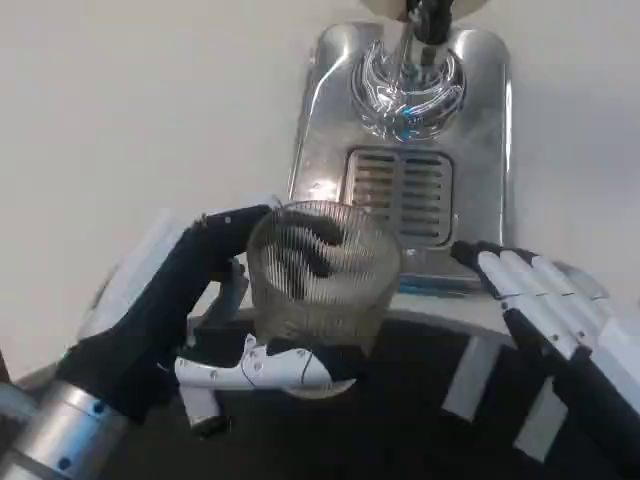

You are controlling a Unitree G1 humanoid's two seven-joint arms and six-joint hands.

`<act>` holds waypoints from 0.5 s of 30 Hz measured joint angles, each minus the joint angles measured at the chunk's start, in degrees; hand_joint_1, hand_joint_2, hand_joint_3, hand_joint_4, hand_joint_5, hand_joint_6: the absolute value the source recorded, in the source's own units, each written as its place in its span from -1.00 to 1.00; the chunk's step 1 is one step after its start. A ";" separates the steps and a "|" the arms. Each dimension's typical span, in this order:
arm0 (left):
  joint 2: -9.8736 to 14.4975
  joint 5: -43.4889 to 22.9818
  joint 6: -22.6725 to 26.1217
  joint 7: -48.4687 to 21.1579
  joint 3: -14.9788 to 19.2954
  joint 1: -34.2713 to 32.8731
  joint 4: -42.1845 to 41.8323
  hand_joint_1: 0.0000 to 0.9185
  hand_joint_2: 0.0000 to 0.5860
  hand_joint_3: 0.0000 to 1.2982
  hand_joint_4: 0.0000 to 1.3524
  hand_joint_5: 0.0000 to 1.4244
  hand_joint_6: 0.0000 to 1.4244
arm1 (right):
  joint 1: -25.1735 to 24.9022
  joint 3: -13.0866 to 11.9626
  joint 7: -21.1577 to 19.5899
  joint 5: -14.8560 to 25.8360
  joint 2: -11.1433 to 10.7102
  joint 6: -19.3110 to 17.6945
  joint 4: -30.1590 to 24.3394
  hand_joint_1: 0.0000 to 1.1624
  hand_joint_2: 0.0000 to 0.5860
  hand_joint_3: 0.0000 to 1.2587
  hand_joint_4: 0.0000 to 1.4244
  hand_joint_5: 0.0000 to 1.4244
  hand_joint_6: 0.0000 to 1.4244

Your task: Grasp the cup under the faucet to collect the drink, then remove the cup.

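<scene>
Nearest to me, at the lower left, my silver left forearm [45, 435] angles up and inward, and my left robot hand [215, 320] is wrapped around the cup [322, 272]: the thumb lies across the near side low on the glass, a white and black bar just above its base edge, while the dark fingers [300, 245] curl around the far side and show through the ribbed, clear wall. So that hand is clamped on the cup, holding it upright. On the lower right, my right robot hand [550, 305] lies with its white fingers stretched out side by side, pointing up and to the left, palm side down, with nothing in it; its fingertips sit near the front right corner of the drip tray [480, 180], apart from the cup. The cup itself sits in front of the tray's near edge, partly covering the slotted grille [405, 195]; I cannot tell whether it has liquid in it. Behind the grille the shiny metal tray runs back to the round base of the faucet [412, 70], whose column rises out of the top of the picture. The tray and faucet stand on the pale counter [130, 110].
</scene>
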 measured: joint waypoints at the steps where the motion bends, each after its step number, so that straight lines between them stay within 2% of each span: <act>1: 0.00 0.00 0.00 0.00 0.06 -0.02 0.00 0.66 -0.64 0.66 0.84 0.90 1.00 | 0.00 -0.20 0.00 0.03 -0.01 0.00 0.00 0.57 -0.19 -1.00 -1.00 -1.00 -1.00; 15: -0.02 -0.05 0.00 0.00 0.06 -0.44 0.02 0.66 -0.64 0.66 0.84 0.90 1.00 | 1.53 -0.24 0.00 0.21 0.21 -0.03 0.00 0.55 -0.18 -1.00 -1.00 -1.00 -1.00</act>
